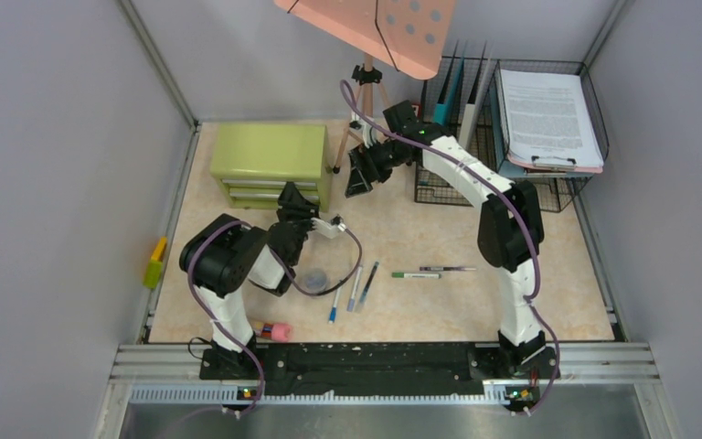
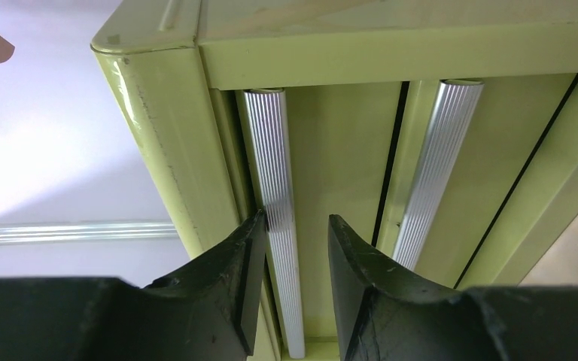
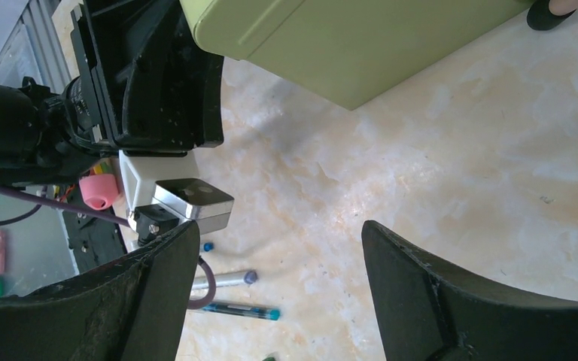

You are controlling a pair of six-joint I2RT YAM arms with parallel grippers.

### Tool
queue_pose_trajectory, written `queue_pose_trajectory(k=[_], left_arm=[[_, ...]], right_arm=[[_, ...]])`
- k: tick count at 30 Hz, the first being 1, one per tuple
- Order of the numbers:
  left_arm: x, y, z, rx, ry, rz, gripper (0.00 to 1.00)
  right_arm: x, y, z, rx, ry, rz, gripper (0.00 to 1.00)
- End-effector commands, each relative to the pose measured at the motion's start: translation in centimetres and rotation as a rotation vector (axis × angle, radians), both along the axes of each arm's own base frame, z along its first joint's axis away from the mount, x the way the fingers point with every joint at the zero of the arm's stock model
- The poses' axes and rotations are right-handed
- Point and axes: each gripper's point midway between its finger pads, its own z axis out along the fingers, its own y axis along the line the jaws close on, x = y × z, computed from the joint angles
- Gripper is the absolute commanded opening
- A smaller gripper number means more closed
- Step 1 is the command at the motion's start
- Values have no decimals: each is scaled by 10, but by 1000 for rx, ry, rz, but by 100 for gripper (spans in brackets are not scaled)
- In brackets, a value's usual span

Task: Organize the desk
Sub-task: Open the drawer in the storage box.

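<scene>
The desk [image 1: 439,311] is a pale marbled tabletop with a green drawer cabinet [image 1: 270,151] at its back left. My left gripper [image 1: 294,197] is at the cabinet's front. In the left wrist view its jaws [image 2: 296,218] straddle the top drawer's ribbed silver handle [image 2: 275,173]. The left finger touches the handle and the right finger stands apart from it. A second handle [image 2: 436,158] lies to the right. My right gripper [image 1: 358,178] hangs open over bare desk [image 3: 421,150] beside the cabinet [image 3: 346,37], holding nothing.
Pens [image 1: 359,286] and a green marker [image 1: 417,274] lie loose mid-desk, with a pink object [image 1: 277,330] near the left base. A wire tray of papers [image 1: 548,114] and a file rack [image 1: 452,101] stand back right. A pink lamp on a tripod [image 1: 343,146] rises behind the right gripper.
</scene>
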Motion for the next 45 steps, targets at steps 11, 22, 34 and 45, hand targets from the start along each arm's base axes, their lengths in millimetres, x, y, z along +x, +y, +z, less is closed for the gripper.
queue_pose_trajectory(k=[11,22,34,45], left_arm=[[13,6,22,-54,-101,5,40],[22,7,17,-60,-95,5,40],[20,11,16,-59,-90,17,40],[19,12,16,-61,-90,20,39]], right_arm=[[10,4,26,45,-49,20,78],[21,9,54,40,-115,24,78],[55,50,76,22,-323,-24,77],[97,79,84,107,-398,-164,70]])
